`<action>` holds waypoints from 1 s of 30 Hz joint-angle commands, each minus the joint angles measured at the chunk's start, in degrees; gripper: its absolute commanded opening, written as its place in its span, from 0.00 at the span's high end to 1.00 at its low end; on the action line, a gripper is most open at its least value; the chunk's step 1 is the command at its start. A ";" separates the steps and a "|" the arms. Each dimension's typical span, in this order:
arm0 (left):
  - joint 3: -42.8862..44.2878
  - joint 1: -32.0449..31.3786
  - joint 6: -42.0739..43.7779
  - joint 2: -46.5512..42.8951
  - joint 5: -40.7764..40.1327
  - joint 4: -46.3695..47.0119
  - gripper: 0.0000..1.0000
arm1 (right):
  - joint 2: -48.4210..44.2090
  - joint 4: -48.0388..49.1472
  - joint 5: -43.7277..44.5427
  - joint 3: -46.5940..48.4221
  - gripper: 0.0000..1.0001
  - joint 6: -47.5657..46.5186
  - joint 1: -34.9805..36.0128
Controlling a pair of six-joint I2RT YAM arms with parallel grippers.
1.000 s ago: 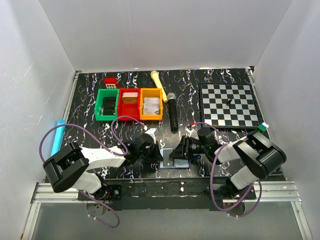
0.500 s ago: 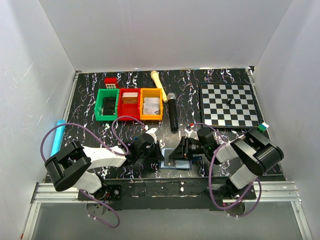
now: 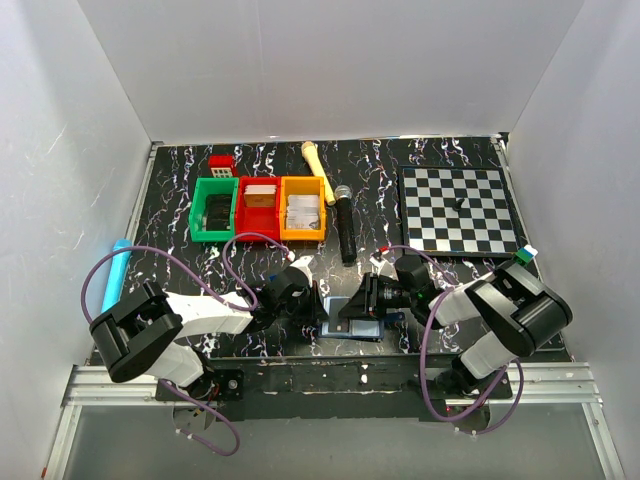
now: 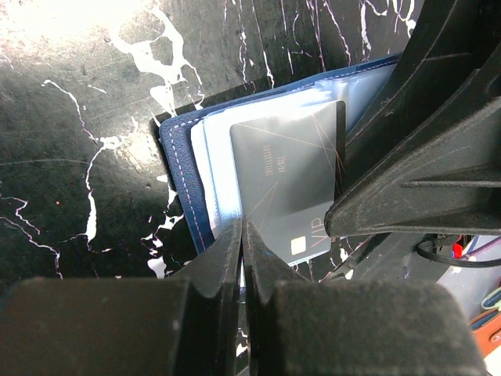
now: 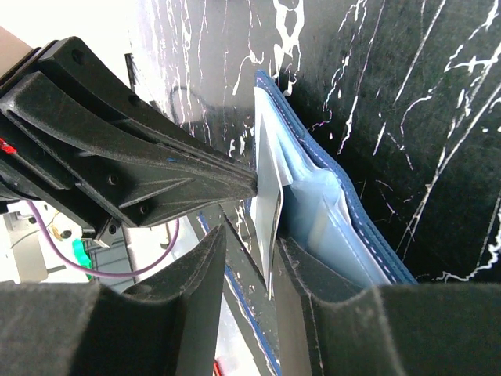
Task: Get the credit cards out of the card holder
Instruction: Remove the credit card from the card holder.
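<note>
Black-and-white arms (image 3: 205, 312), purple cables (image 3: 150, 250)

Left arm (image 3: 205, 312) stretched rightward from base, forearm low and nearly level. Left gripper (image 3: 320, 307) pointed right toward centre, tilted down, jaws pressed fully together, fingertips (image 4: 225, 244) meeting in thin seam. Right arm (image 3: 505, 310) bent, elbow raised at far right, forearm reaching leftward and low. Right gripper (image 3: 352, 308) pointed left, facing left gripper almost tip to tip, near. Its jaws stood partly apart, fingers (image 5: 205, 266) roughly parallel, narrow gap between them. Purple cables looped from both arms.
</note>
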 commanded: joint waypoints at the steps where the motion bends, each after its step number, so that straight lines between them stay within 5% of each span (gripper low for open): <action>1: -1.07 -0.37 0.33 1.37 -3.04 -6.08 1.00 | -2.28 -0.02 -0.41 -0.39 0.63 -1.09 -0.21; 21: -0.63 -0.37 0.68 1.80 -3.13 -6.96 1.00 | -7.74 -6.96 0.56 0.05 0.61 -3.64 -0.39; 30: 2.00 -0.89 3.76 6.10 4.42 -3.09 1.00 | -5.81 -5.73 -0.14 1.19 0.58 -3.20 -0.39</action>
